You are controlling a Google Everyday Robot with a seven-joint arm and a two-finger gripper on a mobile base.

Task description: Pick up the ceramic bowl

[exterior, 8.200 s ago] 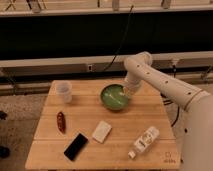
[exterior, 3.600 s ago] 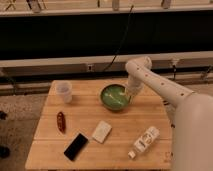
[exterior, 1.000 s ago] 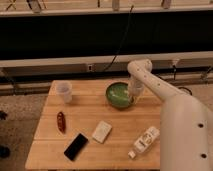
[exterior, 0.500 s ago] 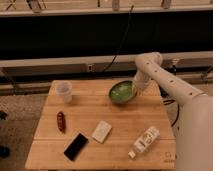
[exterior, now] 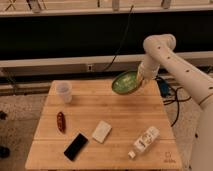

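The green ceramic bowl (exterior: 125,82) hangs tilted above the far right part of the wooden table (exterior: 107,112), its paler inside facing the camera. My gripper (exterior: 140,76) is at the bowl's right rim and holds it off the table. The white arm reaches in from the right.
A translucent whitish cup (exterior: 64,91) stands at the far left. A red-brown item (exterior: 60,121), a black phone (exterior: 75,146), a white packet (exterior: 101,131) and a white bottle lying on its side (exterior: 145,141) lie nearer the front. Cables hang off the right edge.
The bowl was resting on the table with the gripper at its rim. It has since been lifted, tilted and carried up and to the right.
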